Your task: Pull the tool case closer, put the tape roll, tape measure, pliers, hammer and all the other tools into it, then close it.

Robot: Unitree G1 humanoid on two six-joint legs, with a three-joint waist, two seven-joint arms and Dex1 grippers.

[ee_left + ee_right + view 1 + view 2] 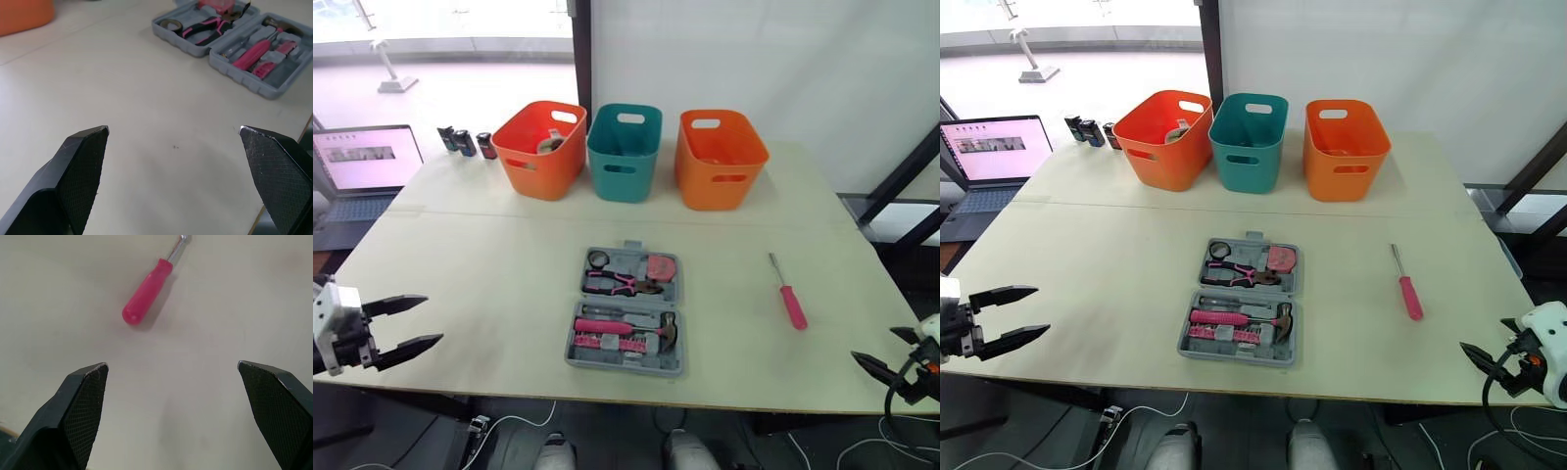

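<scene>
Gripping the screwdriver (pixel 146 293) at its handle is advised, seemingly the 1 tool outside the tool case (pixel 607 363); left gripper (pixel 431 319) and right gripper (pixel 171 364) are spread wide, empty.

Teal bin (pixel 624 152) btwn 2 orange bins (pixel 540 149) (pixel 720 157), laptop (pixel 367 162) left.

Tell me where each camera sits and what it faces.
Left eye: head, looking down at the tool case; left gripper, right gripper show.
Right eye: beside it, same scene.
Left wrist: along open fingers toward the tool case.
Right wrist: along open fingers toward the screwdriver.
Eyes and left wrist share the tool case.
</scene>
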